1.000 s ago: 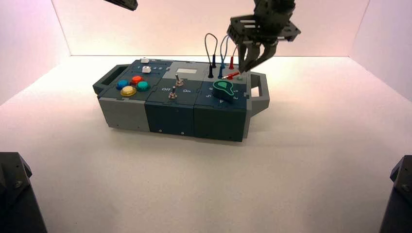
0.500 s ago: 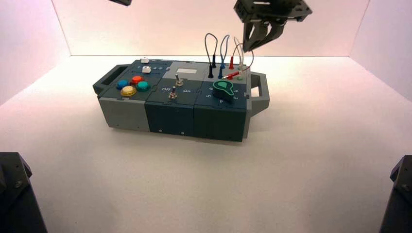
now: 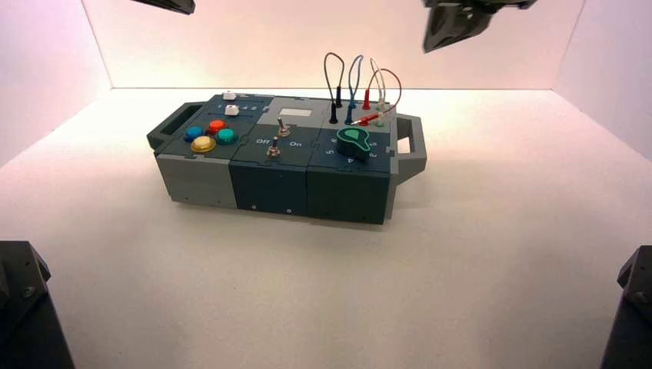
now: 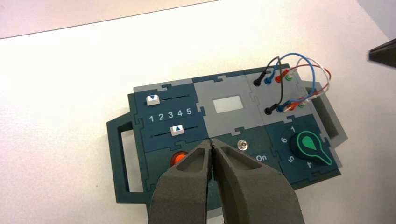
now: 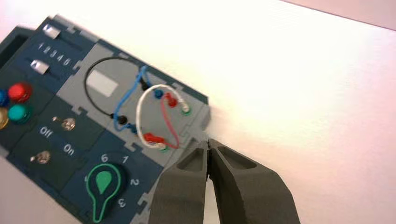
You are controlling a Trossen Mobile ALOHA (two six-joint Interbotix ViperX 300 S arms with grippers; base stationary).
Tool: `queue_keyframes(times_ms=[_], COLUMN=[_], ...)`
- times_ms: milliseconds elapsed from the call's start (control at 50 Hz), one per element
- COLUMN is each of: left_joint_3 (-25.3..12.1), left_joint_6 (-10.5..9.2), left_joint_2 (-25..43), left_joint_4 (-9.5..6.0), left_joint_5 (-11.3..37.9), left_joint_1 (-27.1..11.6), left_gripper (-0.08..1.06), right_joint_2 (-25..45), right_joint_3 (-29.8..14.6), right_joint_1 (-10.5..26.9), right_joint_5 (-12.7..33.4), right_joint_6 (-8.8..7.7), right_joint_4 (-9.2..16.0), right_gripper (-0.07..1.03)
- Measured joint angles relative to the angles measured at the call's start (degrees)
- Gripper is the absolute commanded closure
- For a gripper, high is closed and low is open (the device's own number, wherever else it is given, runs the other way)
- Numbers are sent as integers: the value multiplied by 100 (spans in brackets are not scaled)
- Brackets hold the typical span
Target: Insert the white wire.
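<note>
White wire (image 5: 144,100): thin, limp, light, best taken by its plug; right gripper (image 5: 208,143) upper right, fingers closed, empty; left gripper (image 4: 212,148) likewise.

Both hands: dark grey, matte, wedge-shaped fingers (image 5: 243,186) (hollowed flanks); left hand (image 4: 212,150) alike.

worktop (image 3: 477,254): plain white, matte, walled by white panels at back and sides. one item directly on it: the box (image 3: 284,173), dark blue and grey, a handle at each end, standing flat, below and well apart from the right hand (image 3: 450,27). soft shadow along its near side.
</note>
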Motion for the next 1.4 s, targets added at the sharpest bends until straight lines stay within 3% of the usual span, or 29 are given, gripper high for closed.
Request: queue_keyframes(times_ms=[200, 400, 560, 800, 1020, 1320, 1400], left_joint_3=[149, 176, 237, 413, 519, 571, 624], left_joint_6=[0, 0, 0, 9, 9, 88, 97], left_joint_2=[-35, -26, -9, -26, -26, -35, -26], left_joint_4=[9, 9, 9, 9, 35, 308, 316], left_joint_5=[-554, -712, -773, -976, -993, -1406, -1564], left_joint_1=[9, 105, 396, 668, 747, 1081, 1230], left_gripper=[98, 98, 98, 98, 98, 98, 98], right_joint_2=[-316, -668, -1028, -1468, -1652, -1793, -1916], right_joint_3=[299, 721, 976, 1257, 1336, 1362, 1424], right_joint_1=[-185, -501, -738, -1028, -1055, -1125, -1143], right_joint_5=[-378, -1072, -1318, -1512, -1529, -1591, -1679], right_joint_6=[9, 9, 9, 9, 9, 9, 9], right_joint_4=[9, 0, 9, 9, 9, 9, 9], right_gripper=[99, 99, 99, 99, 99, 99, 99])
